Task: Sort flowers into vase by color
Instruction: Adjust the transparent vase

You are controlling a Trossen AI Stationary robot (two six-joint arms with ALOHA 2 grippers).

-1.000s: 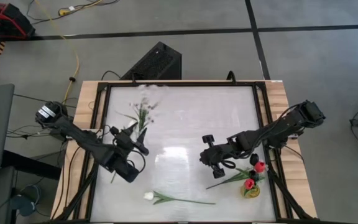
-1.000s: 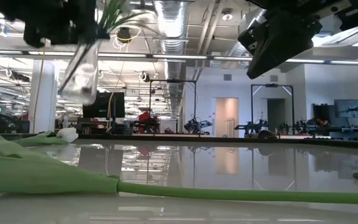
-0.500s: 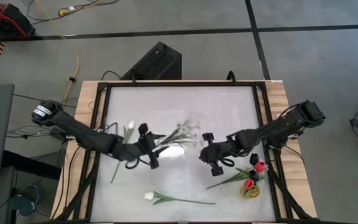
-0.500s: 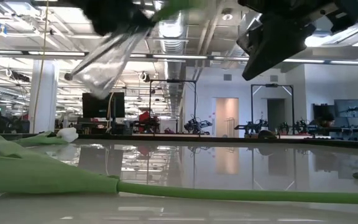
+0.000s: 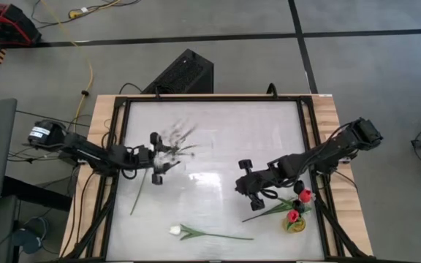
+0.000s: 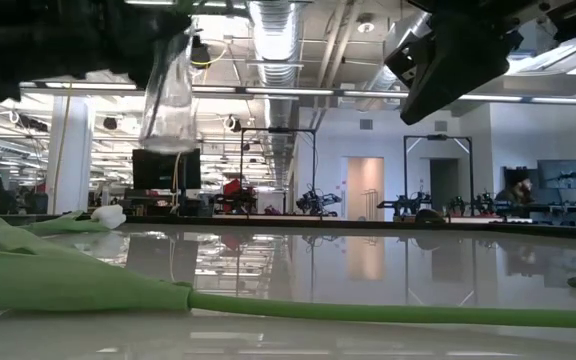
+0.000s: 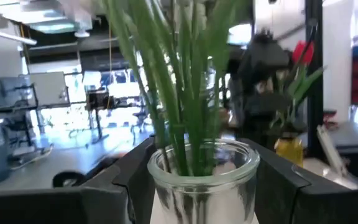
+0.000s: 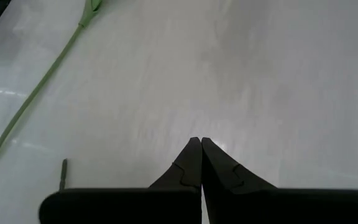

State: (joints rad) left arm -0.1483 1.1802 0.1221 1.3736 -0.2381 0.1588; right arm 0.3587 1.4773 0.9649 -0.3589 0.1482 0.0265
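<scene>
Carrying a clear glass vase of green stems (airborne), the left gripper grips it; right gripper idles closed. Next: set it upright.

The left arm reaches from the table's left edge toward the middle, held well above the table. The left gripper is raised above the table, and its fingers stand apart on both sides of a glass vase, holding it. The right arm comes in from the right edge, bent at the elbow. The right gripper hovers over the right half of the table, its fingers pressed together, nothing between them, pointing toward the table.
</scene>
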